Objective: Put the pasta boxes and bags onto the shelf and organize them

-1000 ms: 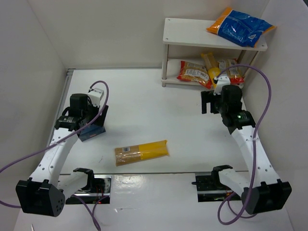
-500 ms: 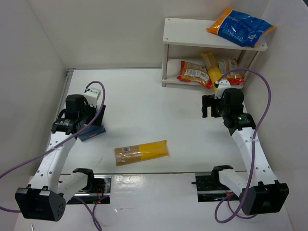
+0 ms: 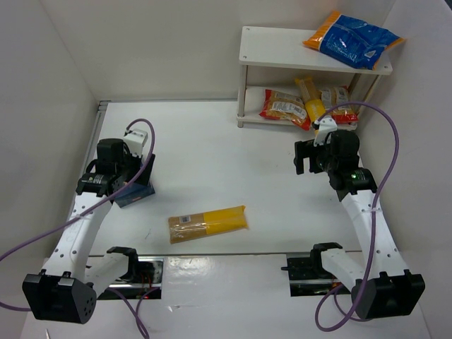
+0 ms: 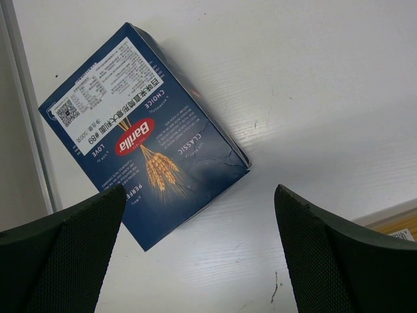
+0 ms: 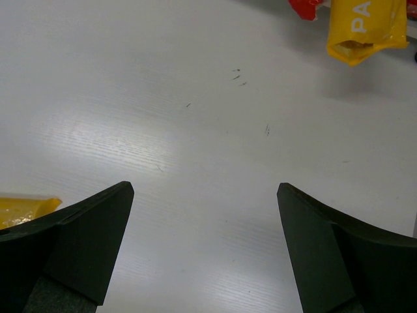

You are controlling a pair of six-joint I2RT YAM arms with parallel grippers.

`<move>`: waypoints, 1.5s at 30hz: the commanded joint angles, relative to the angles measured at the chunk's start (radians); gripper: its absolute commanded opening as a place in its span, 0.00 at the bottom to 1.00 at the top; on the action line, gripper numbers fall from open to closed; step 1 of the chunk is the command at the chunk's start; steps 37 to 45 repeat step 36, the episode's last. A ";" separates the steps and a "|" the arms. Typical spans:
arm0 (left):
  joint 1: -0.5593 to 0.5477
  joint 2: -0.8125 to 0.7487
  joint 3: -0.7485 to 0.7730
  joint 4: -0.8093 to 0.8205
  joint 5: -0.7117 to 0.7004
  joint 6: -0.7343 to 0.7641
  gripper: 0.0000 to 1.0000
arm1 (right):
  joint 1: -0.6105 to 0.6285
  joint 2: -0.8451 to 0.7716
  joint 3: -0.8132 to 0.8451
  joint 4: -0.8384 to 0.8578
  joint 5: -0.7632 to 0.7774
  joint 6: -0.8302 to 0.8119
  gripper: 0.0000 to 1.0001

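The dark-blue pasta box (image 4: 143,137) lies flat on the table at the left, partly under my left arm in the top view (image 3: 138,192). My left gripper (image 4: 199,190) is open and empty above the box's near corner, also seen in the top view (image 3: 127,176). A long yellow spaghetti packet (image 3: 208,223) lies on the table near the front middle. My right gripper (image 3: 306,157) is open and empty over bare table in front of the white shelf (image 3: 282,48), as the right wrist view (image 5: 205,190) shows. The shelf's top board holds the blue-and-orange bag (image 3: 353,39).
The shelf's lower tier holds red-and-yellow bags (image 3: 282,106) and a yellow packet (image 3: 309,95) whose end sticks out (image 5: 365,26). White walls close the left and right sides. Purple cables loop from both arms. Two dark slots (image 3: 138,272) sit at the near edge.
My left gripper has barely moved over the blue box. My right gripper has barely moved. No packet has moved.
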 commanded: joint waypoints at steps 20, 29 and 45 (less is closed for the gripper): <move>0.005 -0.019 0.014 0.031 -0.005 -0.017 1.00 | -0.003 -0.020 0.019 -0.010 -0.089 -0.051 1.00; 0.005 -0.019 0.014 0.031 -0.005 -0.017 1.00 | -0.003 -0.029 0.019 -0.010 -0.098 -0.051 1.00; 0.005 -0.019 0.014 0.031 -0.005 -0.017 1.00 | -0.003 -0.029 0.019 -0.010 -0.107 -0.051 1.00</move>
